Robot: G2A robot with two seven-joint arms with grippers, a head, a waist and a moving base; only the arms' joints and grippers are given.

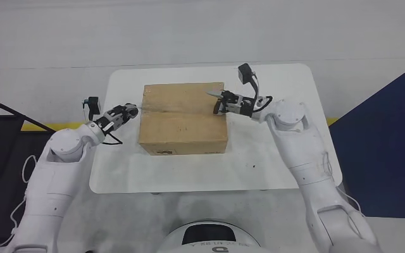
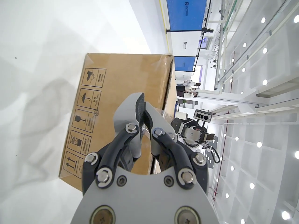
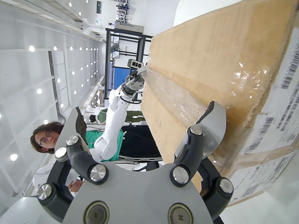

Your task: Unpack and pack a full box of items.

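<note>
- The white table (image 1: 272, 166) has round corners, and the box sits on it.
- The box (image 1: 183, 117) is big, brown and made of cardboard. It is in the middle of the table, a bit toward the far side. Its top flaps are closed.
- The left arm comes in from the left side of the table. The left hand (image 1: 130, 112) is just beside the left side of the box, up near the top edge where the tape ends. Its fingers (image 2: 140, 101) are together. I cannot tell if they pinch anything.
- The right arm comes in from the right side. The right hand (image 1: 217, 101) is at the right edge of the box top, over the line where the flaps meet. Its fingers are wide apart and hold nothing. One finger (image 3: 216, 115) is right at the taped edge of the box, and the other is out in the air.
- A strip of shiny clear tape (image 3: 172, 92) runs across the top of the box from one hand's side to the other.
- White labels (image 3: 280, 117) with black bar stripes are stuck on the box side near the right hand.
- Small black pictures (image 2: 88, 108) are printed in a row on the box side near the left hand.
</note>
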